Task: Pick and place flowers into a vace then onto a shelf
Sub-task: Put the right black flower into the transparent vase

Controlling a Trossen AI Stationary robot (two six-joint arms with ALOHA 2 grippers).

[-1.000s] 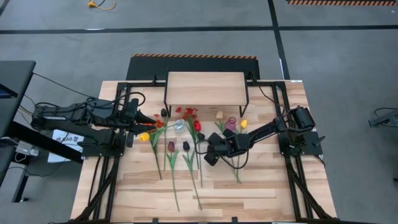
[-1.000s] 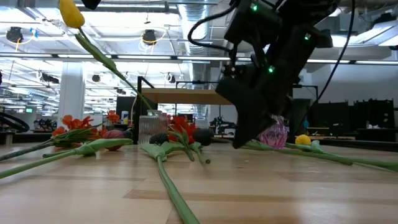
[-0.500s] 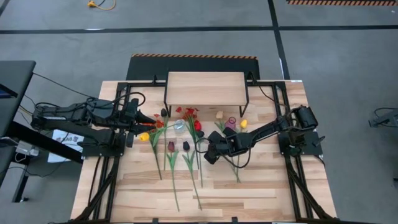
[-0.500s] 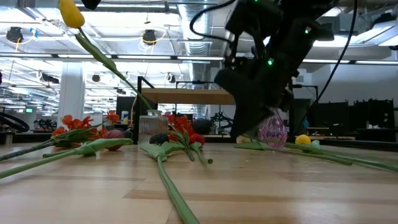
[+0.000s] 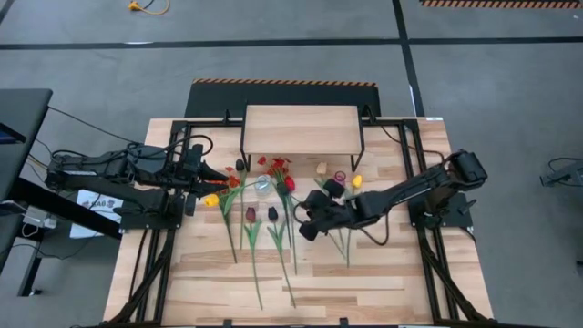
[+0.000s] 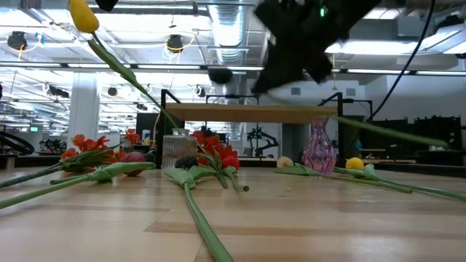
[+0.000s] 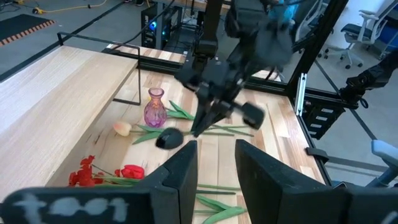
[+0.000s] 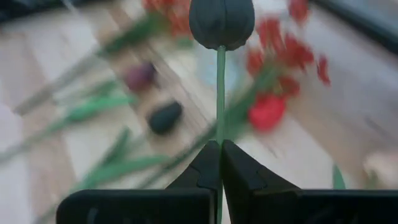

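While both arms hang over the wooden table, the scene reads from left to right as follows.

Left gripper (image 5: 202, 176): it sits at the table's left side, near the back. Its fingers are part-way open with nothing between them; a yellow tulip's head shows high up in the low view (image 6: 83, 16) with the stem slanting down into the clear glass.

Table (image 5: 383, 282): light slatted wood with black frame rails along both sides.

Loose flowers (image 5: 258, 228): they lie on the boards between the two arms. They include red-orange sprays (image 6: 87, 145), a red tulip (image 5: 289, 184), two dark maroon heads (image 5: 250, 214) and long green stems running toward the front edge. A small clear glass (image 6: 175, 151) stands among them.

Shelf (image 5: 301, 128): the low wood-topped riser on black legs stands at the back centre, behind the flowers, with nothing on its top.

Vase (image 6: 317, 151): pink and clear, upright on the table just in front of the shelf's right end. A cream tulip (image 5: 322, 168) and a yellow one (image 5: 357, 181) lie close by it.

Right gripper (image 5: 307, 219): it is raised above the table right of centre. Its fingers are pinched tight on the thin green stem of a dark tulip (image 8: 221, 23). The head stands straight ahead of the fingertips, over the scattered flowers.

Blocking: the right arm crosses the stems lying beside the vase.
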